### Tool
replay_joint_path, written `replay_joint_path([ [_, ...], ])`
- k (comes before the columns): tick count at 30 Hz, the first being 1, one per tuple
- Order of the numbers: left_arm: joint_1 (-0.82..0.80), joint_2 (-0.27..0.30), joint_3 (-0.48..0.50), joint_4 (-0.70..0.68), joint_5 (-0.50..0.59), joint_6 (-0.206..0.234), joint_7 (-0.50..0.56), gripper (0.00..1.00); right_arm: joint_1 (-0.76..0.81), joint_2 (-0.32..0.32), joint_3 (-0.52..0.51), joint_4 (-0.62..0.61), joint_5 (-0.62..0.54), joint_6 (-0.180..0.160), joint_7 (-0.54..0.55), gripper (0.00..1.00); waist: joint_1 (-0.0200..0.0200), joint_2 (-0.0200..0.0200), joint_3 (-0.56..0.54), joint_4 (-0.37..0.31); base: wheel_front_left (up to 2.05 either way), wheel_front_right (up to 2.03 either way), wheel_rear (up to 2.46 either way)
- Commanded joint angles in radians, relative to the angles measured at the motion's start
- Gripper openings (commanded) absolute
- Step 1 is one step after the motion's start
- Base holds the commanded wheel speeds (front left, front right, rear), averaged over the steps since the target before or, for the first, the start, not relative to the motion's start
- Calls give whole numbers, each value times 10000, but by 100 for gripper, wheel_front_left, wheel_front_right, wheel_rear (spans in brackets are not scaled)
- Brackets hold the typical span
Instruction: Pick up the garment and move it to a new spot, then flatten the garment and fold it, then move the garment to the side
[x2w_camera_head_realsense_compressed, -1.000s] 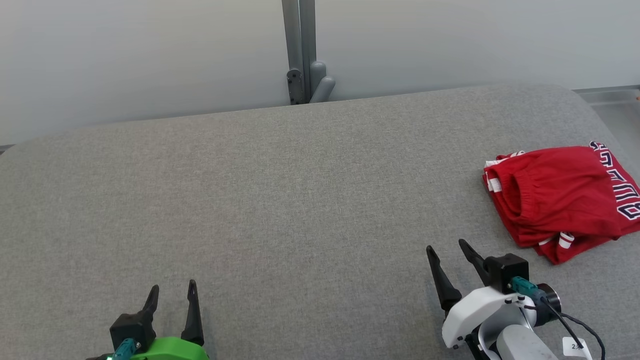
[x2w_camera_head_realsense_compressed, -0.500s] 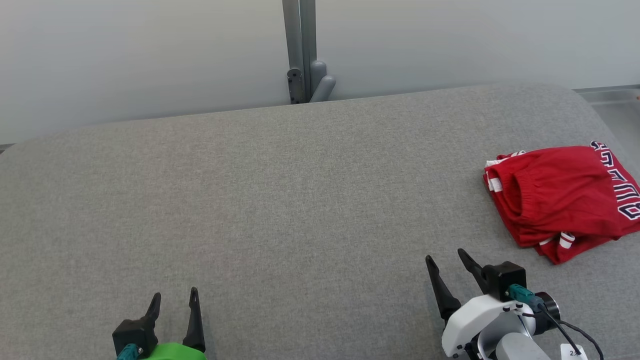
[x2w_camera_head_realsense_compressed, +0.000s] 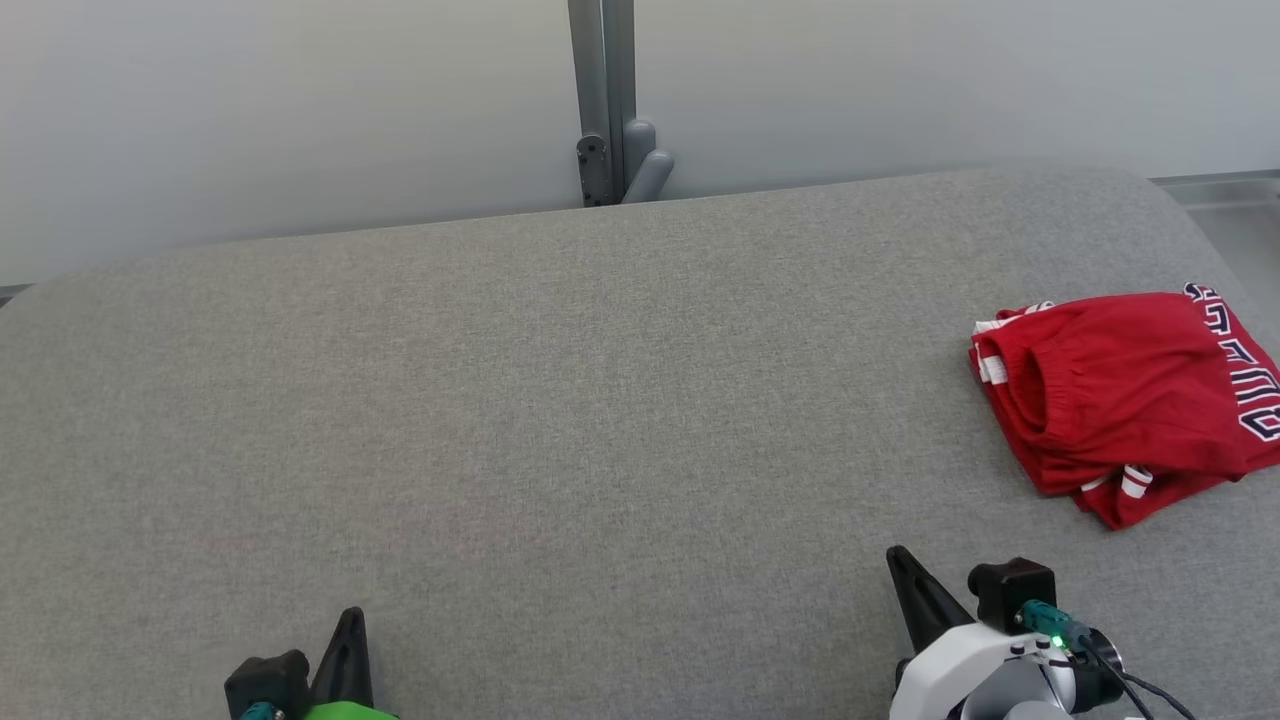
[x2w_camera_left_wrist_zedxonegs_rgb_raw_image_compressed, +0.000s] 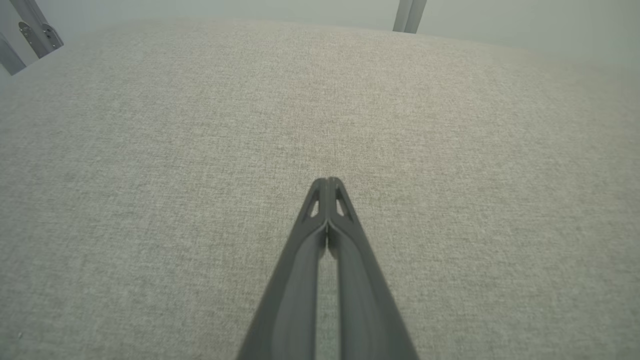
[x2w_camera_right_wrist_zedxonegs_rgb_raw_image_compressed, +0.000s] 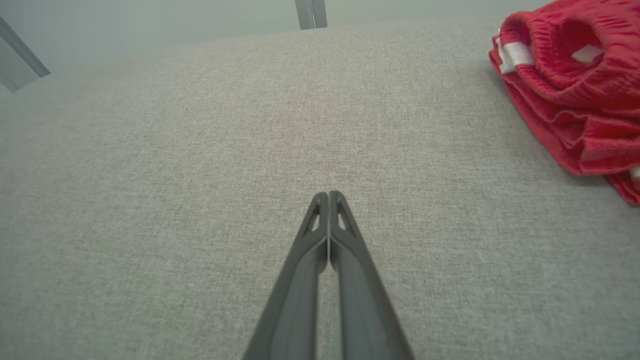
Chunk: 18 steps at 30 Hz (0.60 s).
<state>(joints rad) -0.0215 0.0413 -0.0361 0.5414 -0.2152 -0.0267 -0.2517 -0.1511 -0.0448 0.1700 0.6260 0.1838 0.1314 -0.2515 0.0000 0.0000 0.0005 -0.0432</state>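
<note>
**Fingers clenched on left gripper (x2w_camera_head_realsense_compressed: 350, 625) and right gripper (x2w_camera_head_realsense_compressed: 905, 570), red garment (x2w_camera_head_realsense_compressed: 1110, 400) folded at the right**

Viewed from the head: left gripper low at the left, right gripper low at the right, dark fingers (x2w_camera_left_wrist_zedxonegs_rgb_raw_image_compressed: 300, 280) of each pressed tip to tip, grasping nothing. Pointed out over bare grey upholstery (x2w_camera_head_realsense_compressed: 600, 400). Could not tell whether touching it or just above. Showed the same closed tips in both wrist views.

Found the garment near the cushion's right edge, beyond the right gripper and apart from both. Looked like shorts: gathered elastic waistband opening toward the left, white stripes at the hems, dark lettering down the far right side. Lay as a compact, slightly loose stack of layers. Appeared already folded and set aside.

Judged light, soft and limp, with nothing fragile. Would likely droop and fall open if lifted by a single layer. Seemed textured enough not to slip from a firm pinch. Best taken at the thick waistband, or pinched through all layers at two corners, one per gripper, so as to keep the stack together.
</note>
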Motion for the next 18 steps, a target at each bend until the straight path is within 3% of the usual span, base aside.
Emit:
replay_joint_path([
  [1,-174,19,141,-157,-524,-50,150,0,-191,-10,-140,-226,520,0,121,0,0,0,0,6,0,0,0],
  [18,-287,37,391,-833,-3412,-267,849,0,-58,-22,-673,-1018,3456,-2,844,0,0,0,4,62,0,0,0],
])
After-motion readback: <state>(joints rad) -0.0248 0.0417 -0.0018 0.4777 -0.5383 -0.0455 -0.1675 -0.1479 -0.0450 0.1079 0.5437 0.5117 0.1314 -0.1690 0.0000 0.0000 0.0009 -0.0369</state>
